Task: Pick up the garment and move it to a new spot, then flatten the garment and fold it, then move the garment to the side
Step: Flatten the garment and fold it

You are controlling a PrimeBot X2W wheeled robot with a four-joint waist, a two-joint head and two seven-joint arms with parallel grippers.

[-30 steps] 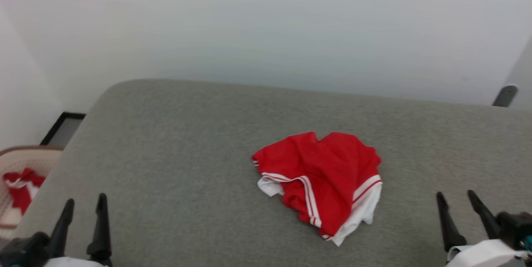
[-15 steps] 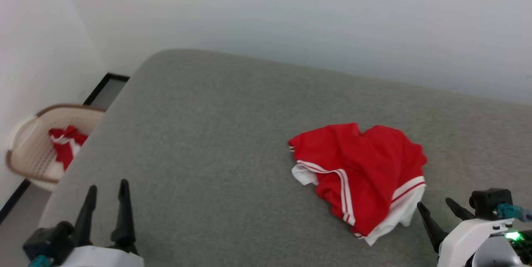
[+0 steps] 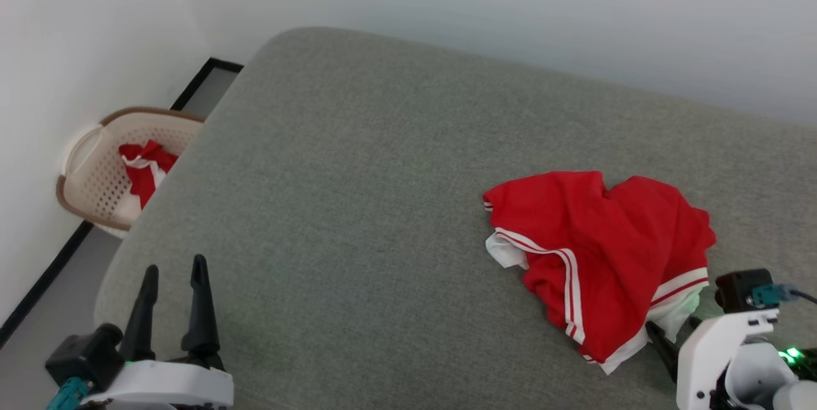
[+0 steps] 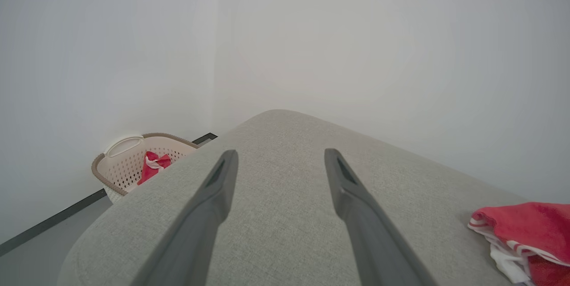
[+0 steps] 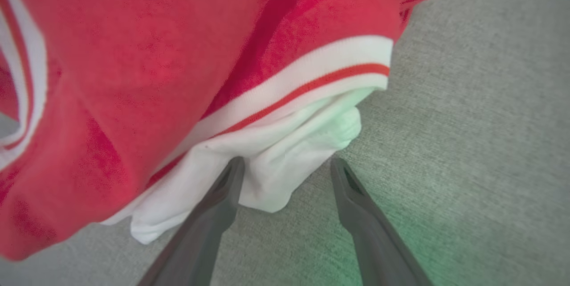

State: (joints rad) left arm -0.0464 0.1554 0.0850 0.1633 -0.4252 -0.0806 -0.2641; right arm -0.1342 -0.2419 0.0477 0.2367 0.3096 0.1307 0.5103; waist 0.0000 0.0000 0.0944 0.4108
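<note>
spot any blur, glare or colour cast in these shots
Right wrist view: the garment is soft-focused, with a green cast on its white sleeve end and the grey cushion. Head view: sharp, a green light glows on the right arm. Left wrist view: even, soft light.

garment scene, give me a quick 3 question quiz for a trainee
1. Fill in: the part of the garment nearest the right gripper fingertips is ___ in colour.
2. True or false: the left gripper holds the garment.
3. Where does the basket stand? A, on the floor beside the grey cushion; B, on top of it; C, between the left gripper's fingers.
Key: 1 white; 2 false; 3 A.
</note>
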